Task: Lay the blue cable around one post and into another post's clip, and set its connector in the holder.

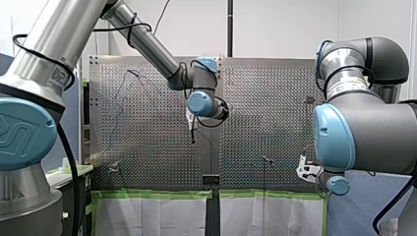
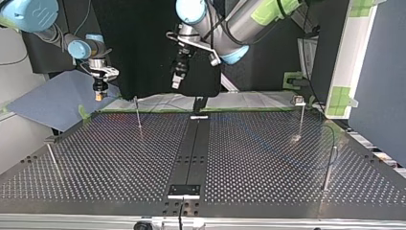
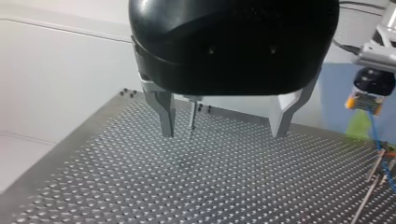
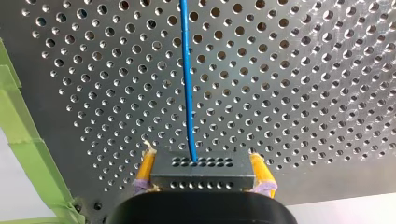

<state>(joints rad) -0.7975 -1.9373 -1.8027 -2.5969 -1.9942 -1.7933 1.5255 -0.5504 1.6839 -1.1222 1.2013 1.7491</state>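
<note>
In the right wrist view my right gripper [image 4: 201, 181] is shut, its yellow pads clamped on a dark connector block [image 4: 201, 167]. The blue cable [image 4: 187, 79] runs straight out of the block over the perforated table. The top view shows this gripper [image 2: 99, 94] hanging above the table's far left corner. My left gripper [image 3: 223, 133] stands open with metal fingers [image 3: 164, 114] and nothing held. A thin post [image 3: 192, 114] stands beyond the gap between them. In the top view my left gripper [image 2: 176, 82] hovers over the far middle of the table.
Thin posts stand on the table in the top view: one far left [image 2: 138, 114], one near left [image 2: 52, 157], one far right [image 2: 300, 117], one near right [image 2: 329, 167]. A dark holder bracket [image 2: 184, 190] sits at the near middle edge. Green tape [image 4: 18, 126] lines the table edge.
</note>
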